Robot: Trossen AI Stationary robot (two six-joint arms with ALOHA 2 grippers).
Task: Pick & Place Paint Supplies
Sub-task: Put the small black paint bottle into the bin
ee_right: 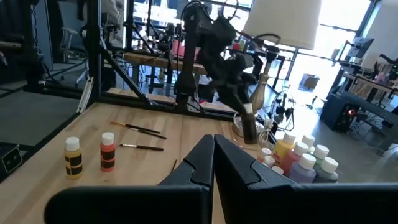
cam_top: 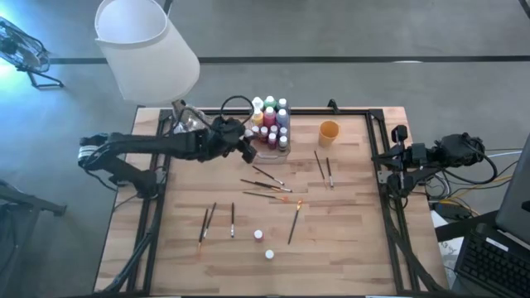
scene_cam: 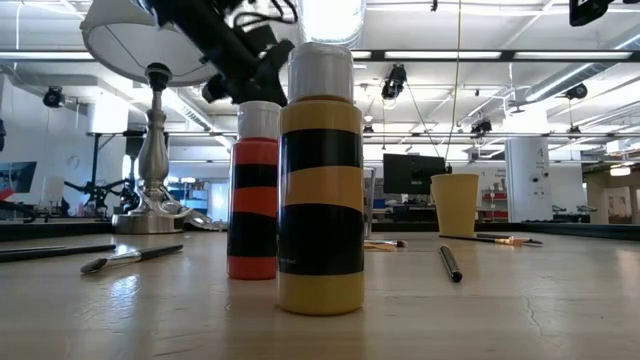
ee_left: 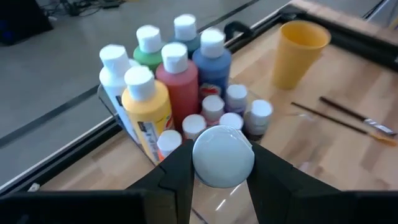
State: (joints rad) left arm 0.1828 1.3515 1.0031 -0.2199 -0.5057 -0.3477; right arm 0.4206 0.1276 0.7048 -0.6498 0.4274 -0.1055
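White-capped bottle pinched between left gripper fingers, just beside cluster of paint bottles in clear box. Orange cup near box. Paintbrushes scattered farther from box. Right gripper pressed together, well apart at table edge.

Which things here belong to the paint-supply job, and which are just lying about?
Belongs to the job:
- paint bottles in the box
- bottle held by left end effector
- two loose bottles
- scattered paintbrushes
- clear plastic box
- orange cup

Just lying about:
- lamp
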